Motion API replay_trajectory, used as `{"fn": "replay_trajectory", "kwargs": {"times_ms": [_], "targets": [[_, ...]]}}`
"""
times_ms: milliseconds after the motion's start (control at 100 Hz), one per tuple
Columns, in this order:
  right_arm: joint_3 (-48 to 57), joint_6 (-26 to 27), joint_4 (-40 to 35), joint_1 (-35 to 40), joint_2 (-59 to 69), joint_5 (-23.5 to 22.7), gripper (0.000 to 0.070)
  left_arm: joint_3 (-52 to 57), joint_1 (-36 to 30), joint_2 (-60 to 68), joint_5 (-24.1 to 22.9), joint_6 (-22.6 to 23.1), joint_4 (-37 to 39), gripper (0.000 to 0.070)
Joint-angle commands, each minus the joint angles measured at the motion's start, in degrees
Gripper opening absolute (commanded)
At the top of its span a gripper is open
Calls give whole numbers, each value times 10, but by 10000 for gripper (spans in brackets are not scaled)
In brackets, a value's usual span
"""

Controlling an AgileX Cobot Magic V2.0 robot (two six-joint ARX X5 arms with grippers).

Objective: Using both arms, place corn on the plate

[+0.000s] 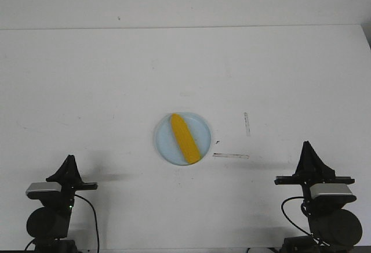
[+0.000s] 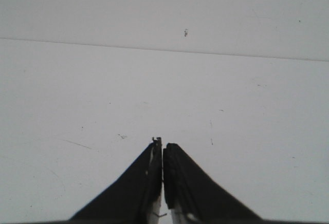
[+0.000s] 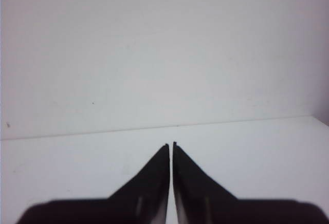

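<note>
corn (image 1: pixel 185 138) lying diagonally on plate (image 1: pixel 164 144), mid counter (image 1: pixel 87 90); left hand (image 1: pixel 70 158) and right hand (image 1: pixel 305 144) both closed, empty, well apart from plate

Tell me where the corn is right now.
In the front view the corn lies diagonally on the plate, near the table's middle, between both parked arms; tape marks sit just to its right.

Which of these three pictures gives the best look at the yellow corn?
The front view. There the corn lies in full sight, diagonally on the pale blue plate, between the two arms. Both wrist views show only bare white table beyond a closed hand, with no corn at all.
</note>
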Motion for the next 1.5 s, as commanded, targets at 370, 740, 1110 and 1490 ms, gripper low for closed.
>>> {"fn": "replay_trajectory", "kwargs": {"times_ms": [370,740,1110,1490], "targets": [[2,1,7,1,-1,0,9,-12,0,-1,1,-5,6,1],[-31,1,17,-23,-19,-18,9,-12,0,-1,1,-5,6,1],[-146,1,37,-21,-72,-42,9,-12,0,-1,1,-5,6,1],[-205,1,73,-21,-72,-46,9,-12,0,-1,1,-5,5,1]]}}
